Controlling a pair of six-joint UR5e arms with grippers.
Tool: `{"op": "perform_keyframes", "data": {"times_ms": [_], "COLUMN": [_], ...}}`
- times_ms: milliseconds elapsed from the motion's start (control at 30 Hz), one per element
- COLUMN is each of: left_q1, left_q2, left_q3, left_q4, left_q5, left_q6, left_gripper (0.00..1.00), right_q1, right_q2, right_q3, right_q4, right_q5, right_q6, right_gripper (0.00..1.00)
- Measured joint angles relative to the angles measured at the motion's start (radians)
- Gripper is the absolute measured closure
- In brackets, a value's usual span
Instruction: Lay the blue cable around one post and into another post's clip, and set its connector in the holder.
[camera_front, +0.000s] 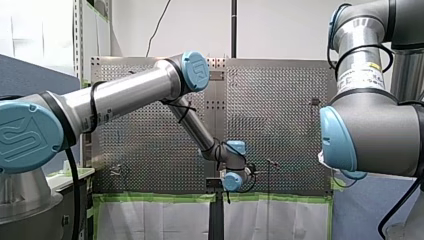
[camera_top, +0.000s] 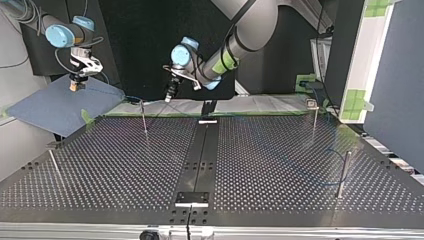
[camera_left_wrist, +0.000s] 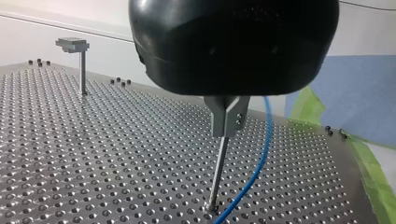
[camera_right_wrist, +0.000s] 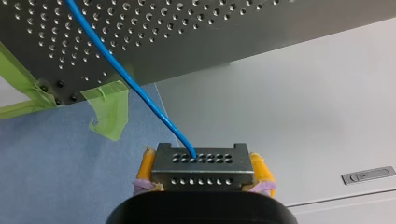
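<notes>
Worktop (camera_top: 275, 165) of perforated metal, with green tape (camera_top: 150, 107) along the edge nearest the arms. My left gripper (camera_left_wrist: 224, 134), black-bodied, hangs over a thin post (camera_left_wrist: 217, 177) near that edge; whether it is open or closed cannot be told. My right gripper (camera_right_wrist: 201, 184) sits off the worktop, past a taped corner, over a blue mat (camera_top: 50, 107). Its yellow-padded fingers (camera_right_wrist: 147, 165) are clenched on the metal connector (camera_right_wrist: 201, 165). From the connector the blue cable (camera_right_wrist: 126, 79) runs onto the worktop near that corner and passes just beside the thin post's foot. A clip-topped post (camera_left_wrist: 81, 63) stands well apart.
</notes>
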Motion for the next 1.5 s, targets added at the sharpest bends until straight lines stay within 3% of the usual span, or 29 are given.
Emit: {"op": "perform_keyframes", "data": {"times_ms": [333, 600, 700, 733, 767, 800, 900, 933, 1133, 1500], "left_q1": [0.005, 0.011, 0.015, 0.016, 0.017, 0.018, 0.021, 0.022, 0.013, -0.001], "left_q2": [0.001, 0.001, 0.001, 0.001, 0.002, 0.002, 0.003, 0.003, 0.013, 0.015], "left_q3": [0.003, 0.019, 0.020, 0.020, 0.020, 0.021, 0.021, 0.021, 0.021, 0.020], "left_q4": [0.020, -0.029, -0.054, -0.062, -0.071, -0.083, -0.109, -0.116, -0.156, -0.165], "left_q5": [0.020, 0.041, 0.056, 0.059, 0.062, 0.064, 0.065, 0.065, 0.056, 0.051], "left_q6": [-0.011, 0.017, 0.032, 0.038, 0.045, 0.054, 0.078, 0.084, 0.129, 0.179], "left_gripper": [0.98, 0.98, 0.86, 0.75, 0.75, 0.63, 0.59, 0.46, 0.46, 0.46], "right_q1": [0.000, 0.001, 0.002, 0.003, 0.003, 0.003, 0.005, 0.006, 0.013, 0.021], "right_q2": [0.000, 0.003, 0.004, 0.004, 0.004, 0.004, 0.004, 0.005, 0.006, 0.006], "right_q3": [-0.001, -0.002, -0.003, -0.003, -0.003, -0.003, -0.004, -0.005, -0.007, -0.008], "right_q4": [-0.004, -0.017, -0.017, -0.016, -0.016, -0.016, -0.018, -0.018, -0.016, -0.013], "right_q5": [-0.002, -0.009, -0.010, -0.010, -0.010, -0.010, -0.011, -0.012, -0.037, -0.068], "right_q6": [-0.001, 0.003, 0.003, 0.003, 0.002, 0.001, -0.001, -0.002, -0.009, -0.008], "right_gripper": [1.00, 1.00, 1.00, 1.00, 1.00, 1.00, 1.00, 1.00, 1.00, 1.00]}}
